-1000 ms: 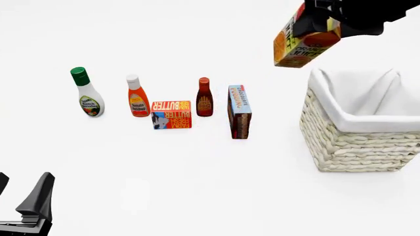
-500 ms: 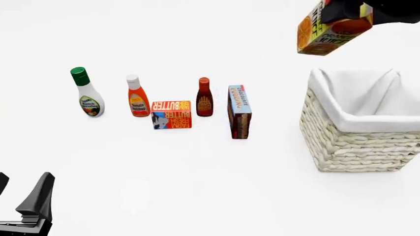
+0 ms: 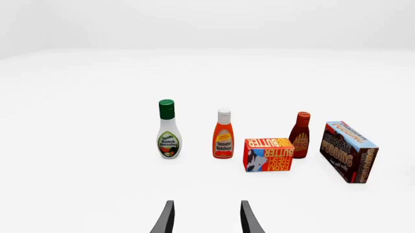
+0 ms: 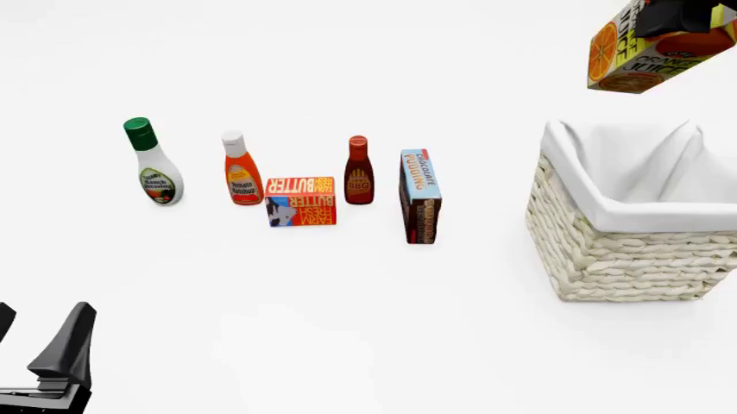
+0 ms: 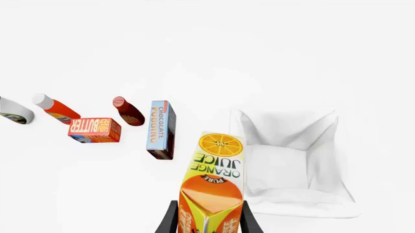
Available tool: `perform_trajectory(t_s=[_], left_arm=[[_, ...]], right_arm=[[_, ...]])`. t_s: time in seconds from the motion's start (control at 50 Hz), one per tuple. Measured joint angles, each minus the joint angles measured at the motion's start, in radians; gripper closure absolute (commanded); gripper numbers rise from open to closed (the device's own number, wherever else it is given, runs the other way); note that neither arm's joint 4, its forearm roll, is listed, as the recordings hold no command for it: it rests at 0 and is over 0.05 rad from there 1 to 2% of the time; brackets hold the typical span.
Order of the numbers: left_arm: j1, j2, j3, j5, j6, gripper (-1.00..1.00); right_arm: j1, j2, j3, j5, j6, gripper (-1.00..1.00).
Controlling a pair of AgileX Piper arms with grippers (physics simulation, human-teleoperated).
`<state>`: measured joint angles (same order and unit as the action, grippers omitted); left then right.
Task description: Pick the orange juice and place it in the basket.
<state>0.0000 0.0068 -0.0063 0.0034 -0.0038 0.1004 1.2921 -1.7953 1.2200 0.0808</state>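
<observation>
right now the orange juice (image 4: 643,53) hangs in the air, pinched near its gable top by the right gripper (image 5: 206,224), whose two dark fingers close on either side of the carton. its long axis tilts, base leading away from the fingers. what matters for the coming move is how the carton sits relative to the basket (image 4: 627,250), which stands by the table's right edge. in the front view the carton is above the basket's far rim, toward its right side. in the right wrist view the base overlaps the near wall of the white liner rather than the middle of the opening, so i judge the carton is not yet centred over the hollow and needs to travel further over it before release.

the left gripper (image 4: 44,362) rests at the table's near-left corner, fingers apart and holding nothing, well apart from the basket, so the right arm is plainly the nearer one.
</observation>
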Motion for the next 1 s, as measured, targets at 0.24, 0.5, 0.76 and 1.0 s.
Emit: perform_trajectory(t_s=[0.24,0.5,0.76,1.0], left_arm=[[0.000,0.000,0.000,0.000,0.000,-1.00],[0.000,0.000,0.000,0.000,0.000,-1.00],[0.000,0.000,0.000,0.000,0.000,-1.00],[0.000,0.000,0.000,0.000,0.000,-1.00]], right_arm=[[-0.058,-0.024,0.034,0.000,-0.012,1.00],[-0.116,-0.047,0.074,0.000,-0.016,1.00],[-0.184,-0.058,0.104,0.000,-0.026,1.00],[-0.231,-0.052,0.130,0.000,-0.019,1.00]])
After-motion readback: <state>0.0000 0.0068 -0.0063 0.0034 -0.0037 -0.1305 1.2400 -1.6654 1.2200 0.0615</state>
